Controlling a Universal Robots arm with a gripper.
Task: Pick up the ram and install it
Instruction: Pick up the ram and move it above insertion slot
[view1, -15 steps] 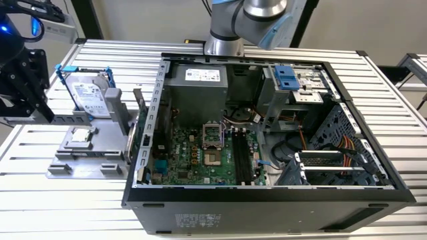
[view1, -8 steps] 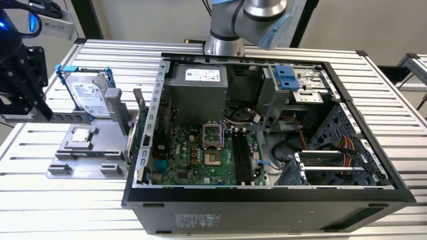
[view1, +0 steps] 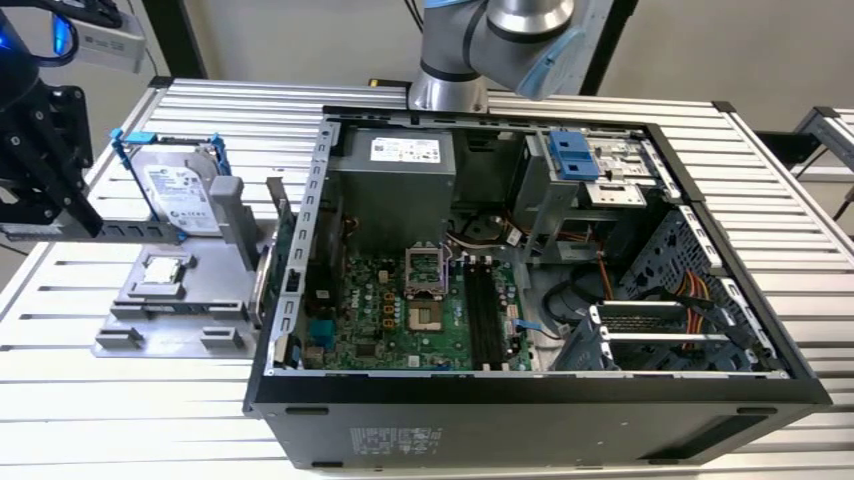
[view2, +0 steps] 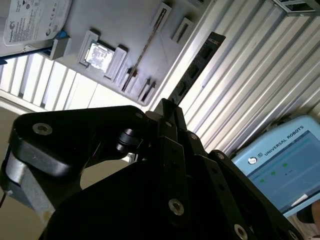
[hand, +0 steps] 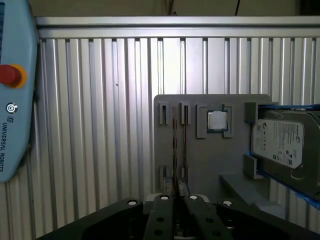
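Second wrist view, claw (view2: 167, 109) clamping one ram (view2: 195, 70)

Ribbed bare-metal table (view1: 134, 400); matt, seemingly plastic tray (view1: 187, 318); dull ram (view2: 195, 67).

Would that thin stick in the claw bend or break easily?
Probably stiff: the ram stick juts straight from the claw without sagging. Likely light, being so thin. Possibly fragile, with small chips exposed along its face.
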